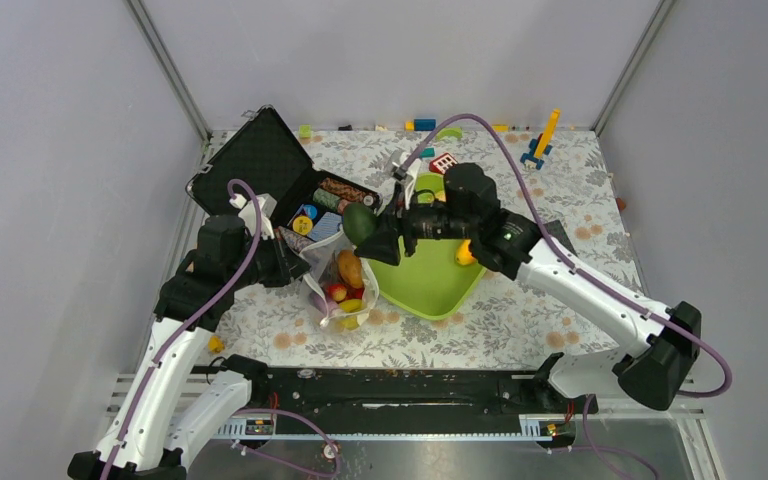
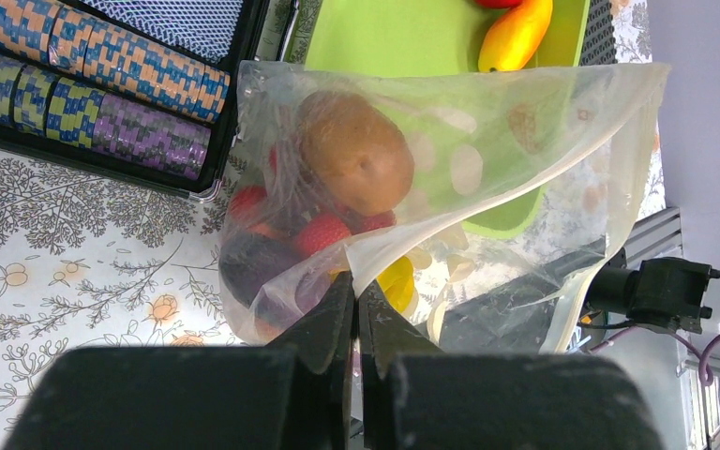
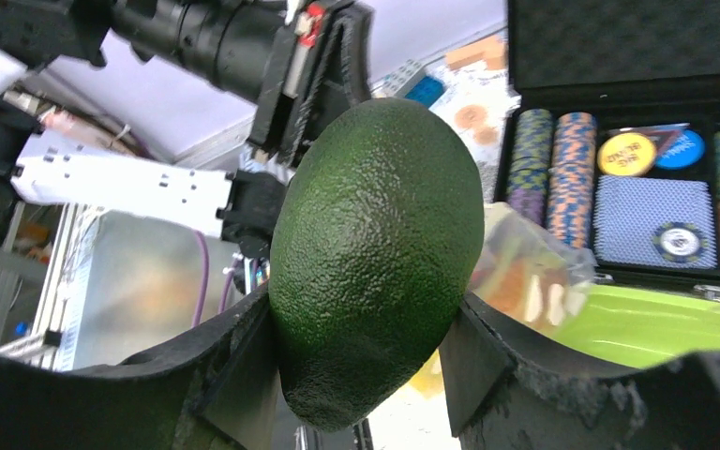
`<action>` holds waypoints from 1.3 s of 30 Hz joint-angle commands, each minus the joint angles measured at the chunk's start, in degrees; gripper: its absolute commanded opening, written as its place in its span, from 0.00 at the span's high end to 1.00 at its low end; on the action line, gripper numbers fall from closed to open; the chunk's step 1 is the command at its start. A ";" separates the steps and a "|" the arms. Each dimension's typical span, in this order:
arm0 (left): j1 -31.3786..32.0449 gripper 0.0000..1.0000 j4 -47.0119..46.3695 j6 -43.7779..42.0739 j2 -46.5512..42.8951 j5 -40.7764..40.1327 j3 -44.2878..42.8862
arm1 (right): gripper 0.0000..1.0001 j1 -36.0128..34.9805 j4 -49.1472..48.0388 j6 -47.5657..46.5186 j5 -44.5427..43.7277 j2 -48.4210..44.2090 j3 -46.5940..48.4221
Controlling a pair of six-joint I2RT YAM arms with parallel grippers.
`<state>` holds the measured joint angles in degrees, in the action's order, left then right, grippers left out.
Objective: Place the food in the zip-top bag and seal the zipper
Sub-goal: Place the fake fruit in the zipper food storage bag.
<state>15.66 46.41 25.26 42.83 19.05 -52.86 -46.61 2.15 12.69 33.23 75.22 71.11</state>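
The clear zip-top bag (image 1: pixel 338 285) (image 2: pixel 487 141) lies beside the lime-green tray (image 1: pixel 430 285), its mouth lifted. My left gripper (image 2: pixel 356 292) (image 1: pixel 295 262) is shut on a fold of the bag's edge. Inside the bag are a brown potato (image 2: pixel 354 150), red strawberries (image 2: pixel 319 232), a dark eggplant (image 2: pixel 253 262) and a yellow ball (image 2: pixel 396 281). A whitish zipper strip (image 2: pixel 570 314) runs along the bag's lower right edge. My right gripper (image 3: pixel 356 323) (image 1: pixel 368 232) is shut on a dark green avocado (image 3: pixel 375 253) (image 1: pixel 360 222), held in the air above the bag's mouth. A mango (image 2: pixel 517 36) rests on the tray.
An open black case (image 1: pixel 260 160) with striped poker chips (image 2: pixel 84 84) stands just behind the bag. Small toys (image 1: pixel 540 145) lie along the back of the flowered table. A small yellow piece (image 1: pixel 216 344) sits near the left arm.
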 commanded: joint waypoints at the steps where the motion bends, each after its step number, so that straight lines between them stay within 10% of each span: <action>1: -0.40 1.00 -3.05 -1.00 -0.83 1.08 -0.05 | 0.73 -4.45 5.01 -6.62 3.60 1.88 3.59; 13: -0.42 1.00 -3.04 -0.99 -1.46 0.18 0.04 | 0.66 -10.65 16.94 -10.10 -7.17 12.36 11.76; 26: -0.51 1.00 -3.00 -0.91 -1.35 -0.07 -0.05 | 0.31 -12.76 20.96 -10.72 -18.84 13.76 13.35; 39: -0.63 1.00 -2.99 -0.83 -1.47 -0.30 -0.06 | 0.19 -12.71 20.65 -10.38 -21.11 12.16 13.06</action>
<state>15.38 46.35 25.26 42.06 19.05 -52.84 -59.11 22.94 2.83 14.00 90.24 82.48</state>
